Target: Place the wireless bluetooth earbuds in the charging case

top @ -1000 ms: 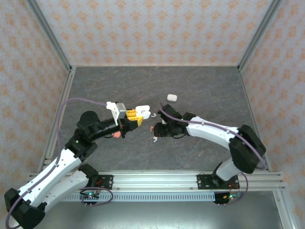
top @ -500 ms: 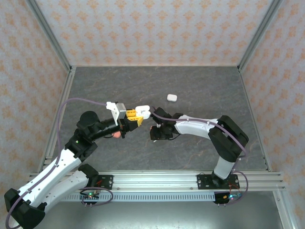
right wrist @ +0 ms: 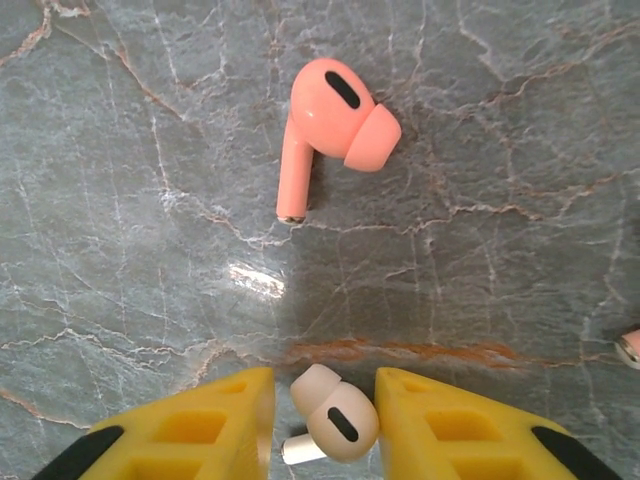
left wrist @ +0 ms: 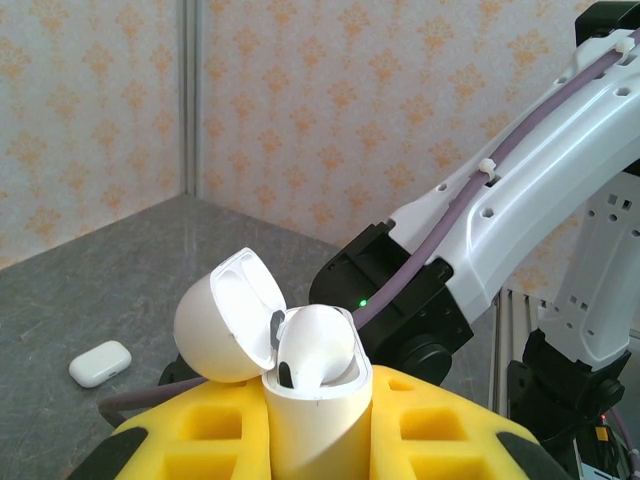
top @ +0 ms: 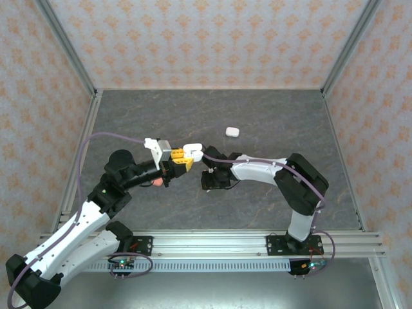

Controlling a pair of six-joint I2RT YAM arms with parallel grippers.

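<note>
White case (left wrist: 316,432), lid open, holds one white earbud (left wrist: 320,342).

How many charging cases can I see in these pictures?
2. One open case stands in the left gripper, a white earbud seated in it. One closed case lies on the table farther back. Others may be hidden.

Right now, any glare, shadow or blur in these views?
Right wrist: sharp; small glare patch on the table, soft shadow above the white earbud. Left wrist: charging case crisp, no glare. Top external: even light, sheen on the front rail.
</note>
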